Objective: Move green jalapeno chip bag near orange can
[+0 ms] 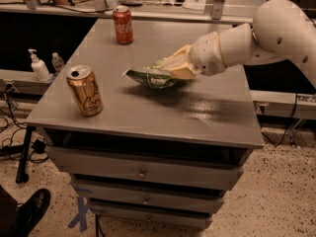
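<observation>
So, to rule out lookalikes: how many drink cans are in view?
2: the orange can at front left, a red cola can at the back. The hand holds the green jalapeno chip bag right of both.

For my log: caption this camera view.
Gripper holds green jalapeno chip bag just above the table, apart from the orange can.

gripper (172,69) holds green jalapeno chip bag (148,77) over table (207,115) ctr, apart frm orange can (85,91).
</observation>
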Controlling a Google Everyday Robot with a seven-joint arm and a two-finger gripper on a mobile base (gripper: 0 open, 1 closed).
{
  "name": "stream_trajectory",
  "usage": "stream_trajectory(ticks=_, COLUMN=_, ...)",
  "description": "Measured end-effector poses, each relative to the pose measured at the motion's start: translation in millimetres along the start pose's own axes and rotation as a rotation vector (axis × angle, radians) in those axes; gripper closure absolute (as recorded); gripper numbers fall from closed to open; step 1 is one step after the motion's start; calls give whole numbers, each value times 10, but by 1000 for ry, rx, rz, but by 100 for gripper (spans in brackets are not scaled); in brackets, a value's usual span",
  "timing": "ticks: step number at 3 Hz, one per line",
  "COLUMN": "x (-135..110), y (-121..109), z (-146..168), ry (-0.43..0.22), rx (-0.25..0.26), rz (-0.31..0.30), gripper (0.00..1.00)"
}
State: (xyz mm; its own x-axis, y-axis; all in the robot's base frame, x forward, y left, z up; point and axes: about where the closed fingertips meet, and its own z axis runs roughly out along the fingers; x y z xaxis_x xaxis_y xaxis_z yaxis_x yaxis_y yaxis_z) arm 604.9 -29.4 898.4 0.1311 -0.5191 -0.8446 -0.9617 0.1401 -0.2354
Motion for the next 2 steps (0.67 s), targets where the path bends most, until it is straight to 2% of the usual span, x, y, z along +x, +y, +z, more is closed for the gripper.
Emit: stream_trajectory(ticks=2, x=-16, y=546, z=104, ry=-35, rx=-97, rz=-15, gripper=100)
